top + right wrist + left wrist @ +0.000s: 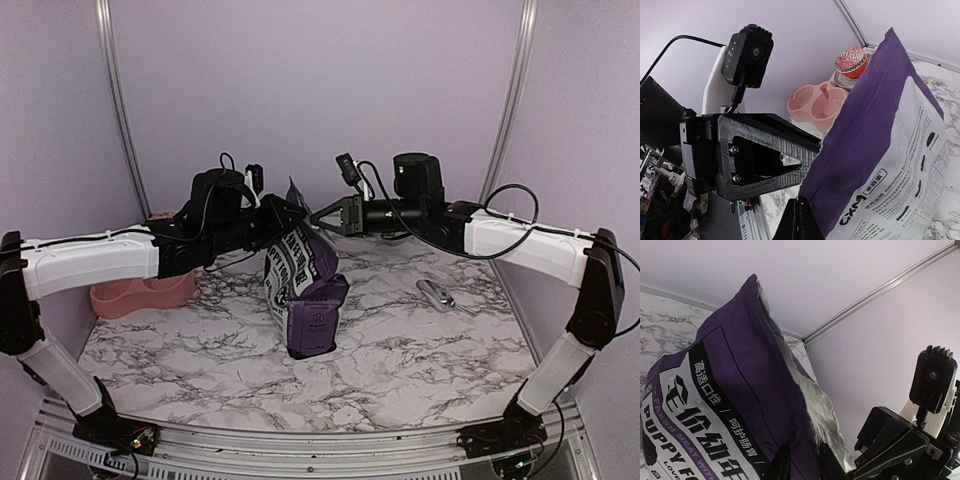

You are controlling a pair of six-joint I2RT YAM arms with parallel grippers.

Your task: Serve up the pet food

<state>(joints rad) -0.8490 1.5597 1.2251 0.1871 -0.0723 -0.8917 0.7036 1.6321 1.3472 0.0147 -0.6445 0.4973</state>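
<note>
The pet food bag (305, 290), purple with a white printed panel, stands mid-table and leans left. Its top is open, and silver lining shows in the left wrist view (840, 415). My left gripper (283, 215), still part open, is at the top edge from the left. In its wrist view the fingers (780, 462) stand either side of the purple wall (740, 385). My right gripper (320, 222) pinches the top edge from the right. Its fingers (799, 220) are pressed together at the bag's corner (880, 150).
A pink double pet bowl (140, 295) sits at the left behind my left arm and shows in the right wrist view (820, 102). A red-patterned bowl (852, 60) stands behind it. A metal scoop (437, 293) lies to the right of the bag.
</note>
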